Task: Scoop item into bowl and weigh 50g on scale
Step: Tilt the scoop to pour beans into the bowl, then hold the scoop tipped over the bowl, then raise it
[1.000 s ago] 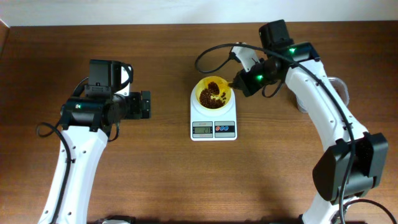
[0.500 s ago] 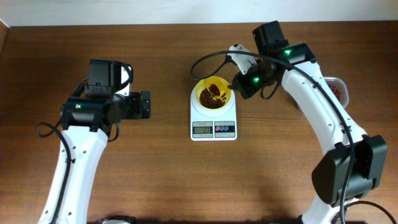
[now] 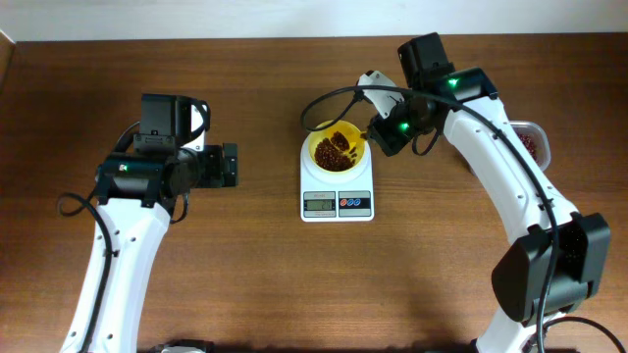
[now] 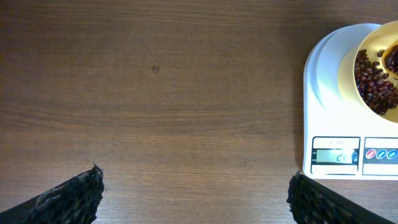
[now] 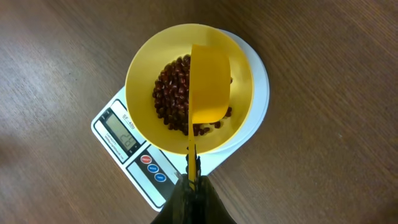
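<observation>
Counter (image 3: 245,275): brown wood-grain surface, matte, with fine horizontal streaks.

Scale (image 3: 337,191): white plastic, squarish with rounded corners and a smooth finish, standing at mid-counter. On its near edge are a grey display (image 4: 336,155) and round buttons (image 4: 380,154) in red and blue. The digits and the small print beside the display are too small to read.

Bowl (image 5: 144,74): round, pale-yellow plastic, smooth-walled. It sits on the scale's platform and covers most of it.

Beans (image 5: 171,90): small, glossy, dark red-brown ovals heaped loose in the bottom of the bowl. A few more show in the scoop from overhead.

Scoop (image 5: 208,87): yellow plastic with a deep rounded cup on a thin flat handle. The cup is inside the bowl's rim above the beans, rolled so its plain outer wall faces the right wrist camera. The handle runs off over the right rim.

Right fingers (image 5: 193,190): dark, pressed together on the end of the scoop handle, just right of the bowl.

Left fingers (image 3: 229,165): black with a rough textured surface. They are spread wide with nothing between them, over bare counter well left of the scale.

Container (image 3: 531,144): clear plastic at the far right, holding beans and partly hidden behind the right arm.
</observation>
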You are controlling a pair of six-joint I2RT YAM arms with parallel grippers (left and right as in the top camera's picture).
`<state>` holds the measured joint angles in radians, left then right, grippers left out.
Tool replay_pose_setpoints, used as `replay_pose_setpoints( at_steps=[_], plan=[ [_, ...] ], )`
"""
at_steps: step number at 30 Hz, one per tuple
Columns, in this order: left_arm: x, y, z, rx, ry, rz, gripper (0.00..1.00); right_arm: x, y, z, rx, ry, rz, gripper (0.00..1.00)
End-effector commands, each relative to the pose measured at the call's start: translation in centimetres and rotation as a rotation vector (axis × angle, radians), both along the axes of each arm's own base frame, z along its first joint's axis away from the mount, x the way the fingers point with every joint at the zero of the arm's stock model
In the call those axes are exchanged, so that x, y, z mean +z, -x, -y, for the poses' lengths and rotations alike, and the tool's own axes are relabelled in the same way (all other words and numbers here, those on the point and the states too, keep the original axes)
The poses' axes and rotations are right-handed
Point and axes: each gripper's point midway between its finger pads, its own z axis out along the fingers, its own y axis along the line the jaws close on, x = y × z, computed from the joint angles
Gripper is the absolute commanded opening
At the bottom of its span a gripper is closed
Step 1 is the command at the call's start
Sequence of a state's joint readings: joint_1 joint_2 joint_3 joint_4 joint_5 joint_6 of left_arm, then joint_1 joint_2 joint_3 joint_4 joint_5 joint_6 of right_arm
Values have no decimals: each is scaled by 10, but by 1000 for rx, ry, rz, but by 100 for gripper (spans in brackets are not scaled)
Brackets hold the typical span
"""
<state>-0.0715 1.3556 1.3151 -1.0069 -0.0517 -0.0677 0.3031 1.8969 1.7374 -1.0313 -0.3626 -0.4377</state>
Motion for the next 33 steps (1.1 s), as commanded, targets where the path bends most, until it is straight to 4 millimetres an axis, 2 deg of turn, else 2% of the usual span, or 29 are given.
replay_pose_setpoints(
  at_steps=[1, 6, 8, 26, 30, 33],
  plan=[
    [4, 1, -1, -2, 1, 12, 99, 25, -2, -2, 12, 1, 78, 4],
    [4, 1, -1, -2, 1, 12, 99, 26, -2, -2, 13, -1, 77, 4],
    [4, 1, -1, -2, 1, 12, 99, 28, 2, -9, 30, -39, 61, 4],
    [4, 1, -1, -2, 1, 12, 99, 26, 5, -11, 46, -16, 65, 4],
    [4, 1, -1, -2, 1, 12, 99, 32, 10, -17, 19, -117, 6, 4],
    [4, 1, -1, -2, 1, 12, 99, 34, 5, -7, -4, -149, -3, 4]
  ],
)
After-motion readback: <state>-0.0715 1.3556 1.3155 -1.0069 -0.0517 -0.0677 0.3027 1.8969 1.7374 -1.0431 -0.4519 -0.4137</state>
